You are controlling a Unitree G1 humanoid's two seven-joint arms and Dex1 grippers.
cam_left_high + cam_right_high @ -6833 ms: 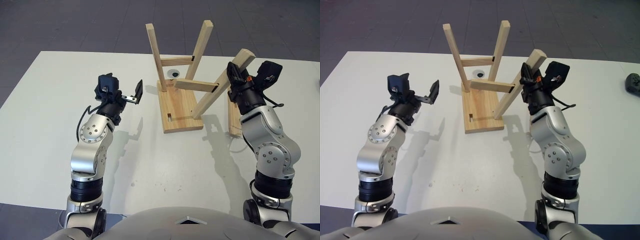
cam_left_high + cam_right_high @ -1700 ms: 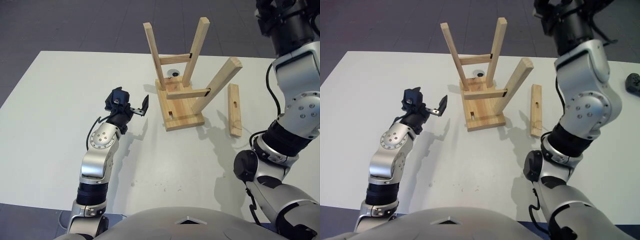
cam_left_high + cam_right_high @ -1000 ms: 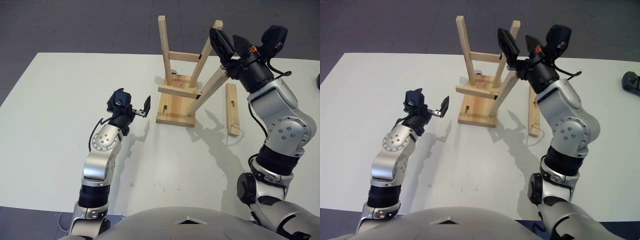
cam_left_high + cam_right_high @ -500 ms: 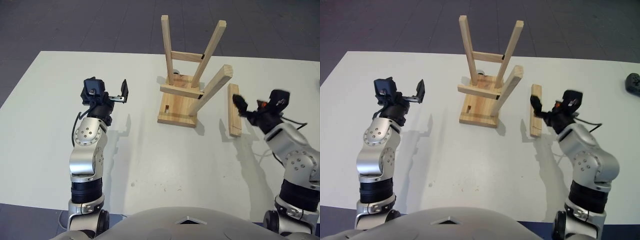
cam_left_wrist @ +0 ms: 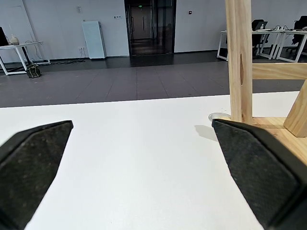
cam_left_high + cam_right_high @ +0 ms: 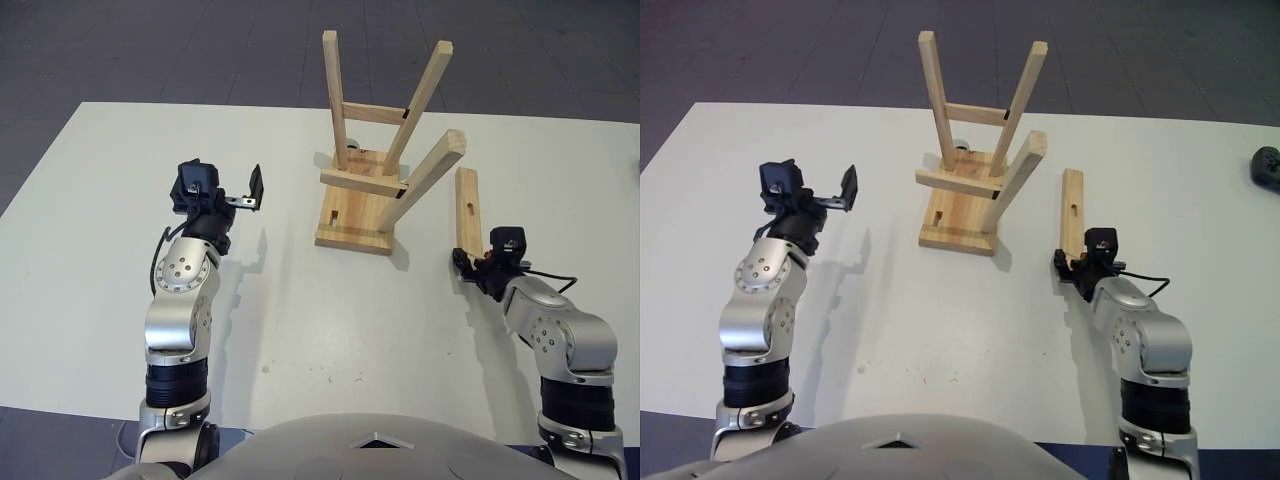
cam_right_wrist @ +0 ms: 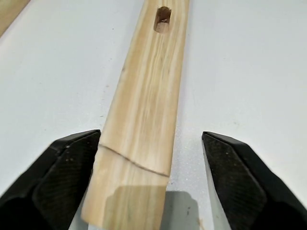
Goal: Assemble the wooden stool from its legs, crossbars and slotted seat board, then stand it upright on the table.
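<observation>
Reading left to right: left gripper (image 6: 225,195) hovered above the white table (image 6: 100,200), left of the stool and well apart from it. Its jaws were spread wide with nothing between the black textured pads (image 5: 36,165). Looked like a standby pose, ready to brace the frame.

Seat board (image 6: 355,215) lay flat on the table, underside up, so the legs could drop into its slots from above. It was a pale, square-edged plank with visible grain. Two upright legs (image 6: 333,90) rose from its far side, tied by a far crossbar (image 6: 375,113). A tilted leg (image 6: 425,180) leaned out to the right and carried the near crossbar (image 6: 360,182), so probably not fully seated. One open slot (image 6: 331,213) showed at the board's near left corner, likely for the last leg.

Loose leg (image 6: 466,215) lay flat on the table just right of the stool, running near to far. It was a straight rectangular bar with a smooth face and an oval mortise (image 7: 163,19) cut in it.

Right gripper (image 7: 151,163) sat low at that leg's near end. Its jaws were open and straddled the bar, one pad close to its edge and the other apart. My read: lined up to pinch, grip not made.
</observation>
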